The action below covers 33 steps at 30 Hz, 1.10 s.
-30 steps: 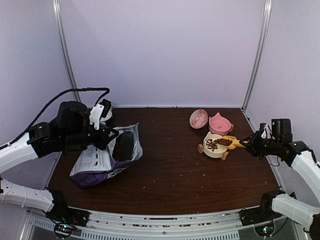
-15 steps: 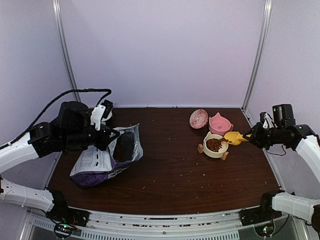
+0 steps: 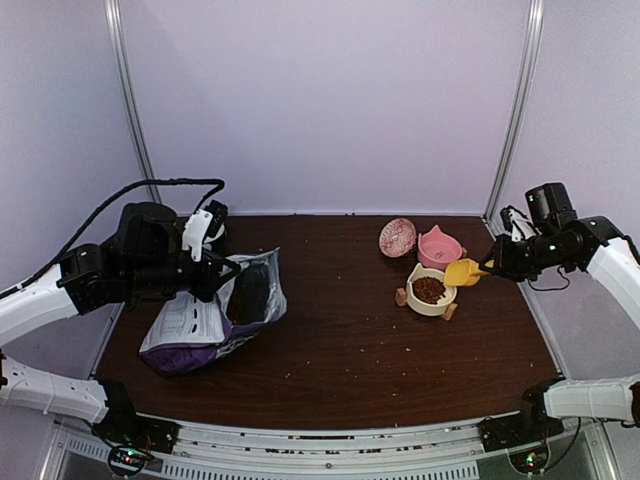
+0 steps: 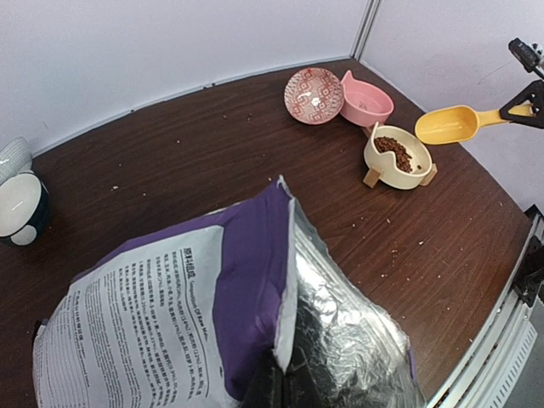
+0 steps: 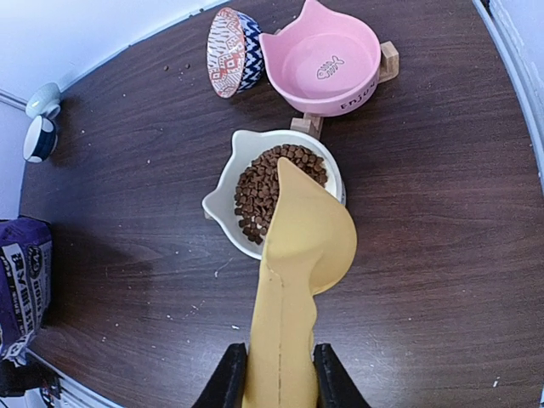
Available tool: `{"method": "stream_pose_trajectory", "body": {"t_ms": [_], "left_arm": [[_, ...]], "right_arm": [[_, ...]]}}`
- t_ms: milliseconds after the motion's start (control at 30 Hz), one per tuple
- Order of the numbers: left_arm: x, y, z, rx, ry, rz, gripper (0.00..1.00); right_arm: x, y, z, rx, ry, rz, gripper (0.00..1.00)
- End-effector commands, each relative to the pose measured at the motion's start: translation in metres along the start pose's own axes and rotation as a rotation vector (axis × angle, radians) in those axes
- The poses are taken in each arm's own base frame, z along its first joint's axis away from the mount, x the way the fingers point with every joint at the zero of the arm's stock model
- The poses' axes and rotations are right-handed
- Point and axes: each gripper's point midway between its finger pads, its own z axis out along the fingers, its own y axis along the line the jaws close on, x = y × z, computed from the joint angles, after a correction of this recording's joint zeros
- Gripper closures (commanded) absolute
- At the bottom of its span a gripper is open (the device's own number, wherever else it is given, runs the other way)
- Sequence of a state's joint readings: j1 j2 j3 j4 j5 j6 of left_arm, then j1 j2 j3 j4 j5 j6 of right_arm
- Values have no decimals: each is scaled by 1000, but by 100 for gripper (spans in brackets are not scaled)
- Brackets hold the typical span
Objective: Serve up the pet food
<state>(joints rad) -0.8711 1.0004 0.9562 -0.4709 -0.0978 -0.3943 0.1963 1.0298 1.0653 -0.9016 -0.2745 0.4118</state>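
The pet food is sitting piled in the cream bowl on the right side of the tabletop, with a few crumbs lying around it. A second ago some of it was still riding in the yellow scoop, low over the bowl. Now the scoop is hanging higher, just off the bowl's right rim. The right end effector is clamping the scoop's handle between both fingers. The wrist view is only showing the scoop's back, so I can't see inside it.

The pink bowl and the patterned dish, which is tipped on edge, are sitting just behind. Neither has moved.

Over on the left, the purple bag is standing open, same as before. The left end effector is sitting at its mouth, with the fingers closed on the bag's edge.
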Motion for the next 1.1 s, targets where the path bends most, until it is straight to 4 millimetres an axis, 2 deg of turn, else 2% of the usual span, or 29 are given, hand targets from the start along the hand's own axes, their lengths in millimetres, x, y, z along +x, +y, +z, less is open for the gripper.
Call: {"method": "stream_pose_trajectory", "body": {"t_ms": [0,100,167,233,367,467,500,600,700,933,1000,1067], "left_arm": [[-47,-14,-16,66,-163,3,100],[-47,-18,-16,88,-163,13,100],[-48,-24,-17,123,-169,27,100],[-51,-35,-17,182,-175,53,100],[-54,-59,-15,301,-173,88,100],[-56,-73,-9,345,-151,113,100],[-58,-77,-8,350,-147,118,100],[-59,-84,-2,358,-135,125,100],[-61,-88,2,360,-129,129,100],[-62,-95,4,375,-122,134,100],[-61,-97,5,377,-119,131,100],[-59,-99,7,378,-115,127,100]], "right_arm": [[-14,-6,-15,98,-70,-100,93],[-25,7,-32,51,-128,-135,93],[-28,25,-43,-31,-148,-143,93],[-24,57,-53,-184,-137,-149,94],[2,139,-73,-509,-93,-209,93],[17,196,-96,-755,-102,-229,93],[24,210,-104,-823,-96,-239,93],[40,235,-117,-913,-79,-277,93],[59,246,-107,-904,-34,-313,93],[95,263,-61,-779,49,-428,93],[102,265,-37,-667,61,-465,93],[99,261,-13,-493,17,-487,93]]}}
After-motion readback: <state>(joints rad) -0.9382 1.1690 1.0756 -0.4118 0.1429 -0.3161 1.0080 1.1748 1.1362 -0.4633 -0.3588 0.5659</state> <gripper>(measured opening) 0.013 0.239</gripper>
